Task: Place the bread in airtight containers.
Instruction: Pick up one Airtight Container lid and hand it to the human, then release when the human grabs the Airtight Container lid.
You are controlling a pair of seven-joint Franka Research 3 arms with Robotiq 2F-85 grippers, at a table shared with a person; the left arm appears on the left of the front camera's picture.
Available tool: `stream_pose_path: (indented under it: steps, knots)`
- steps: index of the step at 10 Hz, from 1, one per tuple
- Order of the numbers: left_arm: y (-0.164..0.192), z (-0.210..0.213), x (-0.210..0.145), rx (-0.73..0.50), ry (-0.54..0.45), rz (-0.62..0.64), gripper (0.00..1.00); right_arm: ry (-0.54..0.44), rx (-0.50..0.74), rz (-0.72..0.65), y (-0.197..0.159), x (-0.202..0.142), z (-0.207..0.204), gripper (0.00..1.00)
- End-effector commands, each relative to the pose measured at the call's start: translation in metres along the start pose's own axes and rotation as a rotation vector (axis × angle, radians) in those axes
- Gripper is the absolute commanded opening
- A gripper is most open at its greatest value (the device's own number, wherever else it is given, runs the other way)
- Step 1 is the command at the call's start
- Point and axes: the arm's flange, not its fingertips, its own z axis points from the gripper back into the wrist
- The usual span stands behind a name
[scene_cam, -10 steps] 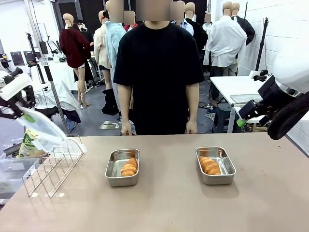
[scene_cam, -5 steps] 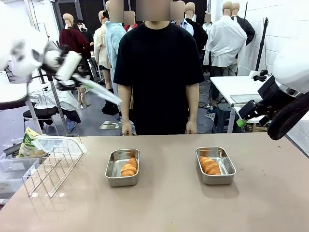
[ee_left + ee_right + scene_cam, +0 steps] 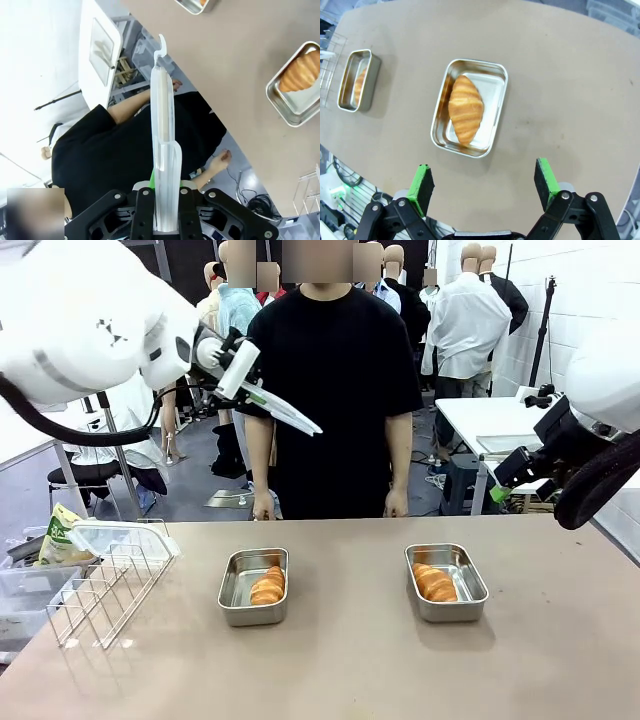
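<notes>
Two airtight containers stand open on the table, a left tin (image 3: 229, 590) and a right tin (image 3: 472, 582). One bread (image 3: 268, 585) lies in the left tin and another bread (image 3: 433, 582) in the right. High above the table's left half, my left gripper (image 3: 236, 368) is shut on a clear lid (image 3: 287, 413) that juts toward the person. The left wrist view shows that lid (image 3: 162, 110) edge-on between the left gripper (image 3: 162, 194) fingers. My right gripper (image 3: 485, 184) hangs open above the right tin (image 3: 496, 90) and its bread (image 3: 465, 108). It also shows at the right edge (image 3: 512, 472).
A wire rack (image 3: 105, 590) stands at the table's left edge with a second clear lid (image 3: 115, 538) on top. Plastic bins (image 3: 20, 590) sit beside it. A person stands at the far edge, hands (image 3: 262, 506) resting near the table.
My left arm has carried the clear lid from low beside the wire rack up and to the right, above the table. The right arm, tins and bread stay put.
</notes>
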Motion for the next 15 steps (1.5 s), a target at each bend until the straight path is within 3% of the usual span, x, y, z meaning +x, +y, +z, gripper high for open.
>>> stream_pose_path:
  steps: [1,3,4,15]
  knots:
    - [0.004,0.002,-0.005,0.001,-0.011,0.013,0.00,0.001,0.000,-0.001,-0.001,0.001,0.000,1.00]
    - [-0.009,0.019,-0.009,0.006,-0.013,0.069,0.00,0.001,0.000,-0.001,-0.001,0.001,0.000,1.00]
    - [0.003,-0.004,0.001,-0.001,-0.002,0.005,0.00,0.001,0.000,-0.001,-0.001,0.001,0.000,1.00]
    - [0.003,-0.004,0.001,-0.001,-0.002,0.005,0.00,0.001,0.000,-0.001,-0.001,0.001,0.000,1.00]
